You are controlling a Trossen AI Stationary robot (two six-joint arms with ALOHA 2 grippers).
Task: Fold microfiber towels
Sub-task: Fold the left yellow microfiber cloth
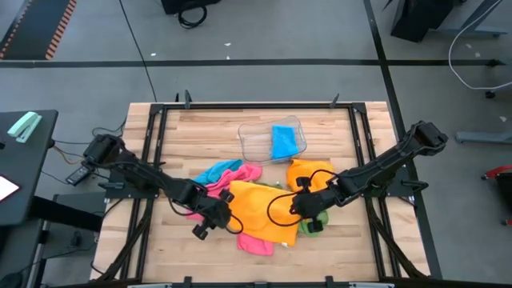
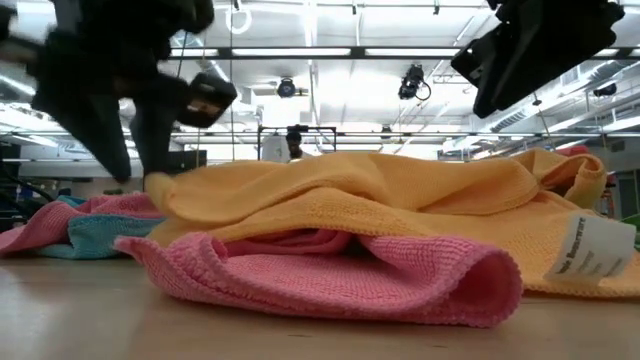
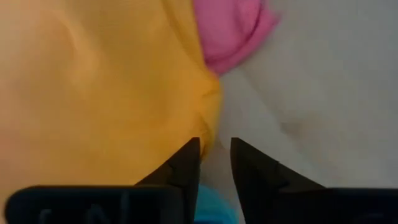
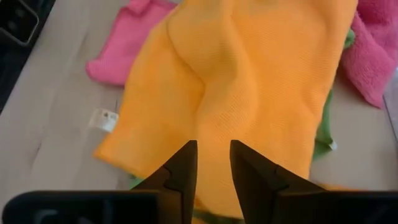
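Left gripper (image 1: 214,226): you have it low at the near-left edge of the cloth pile, its jaws a little apart with a narrow gap and nothing between them. The left wrist view shows the orange hem just beside one fingertip (image 3: 186,163), not pinched.
Right gripper (image 1: 302,205): it sits over the far-right side of the same cloth. In the right wrist view its jaws also stand slightly apart, with nothing visibly clamped.
Orange towel (image 1: 260,212): it lies spread between your two grippers, draped over the other cloths, with its long axis running roughly from one gripper to the other. Its white label (image 4: 104,119) rests on the table at one corner.
Pink towel (image 1: 254,242): it is underneath and pokes out on the near side of the left gripper.
Other cloths: a pink and teal bundle (image 1: 228,173) lies beyond the left gripper; a green towel (image 4: 324,127) peeks from under the orange one by the right gripper.
Key relation: the orange edge is right at your left fingertips, so the left arm looks nearer for a pinch. My judgement only.
Tray (image 1: 258,144): it is well apart, on the far side, holding a blue towel (image 1: 283,142).
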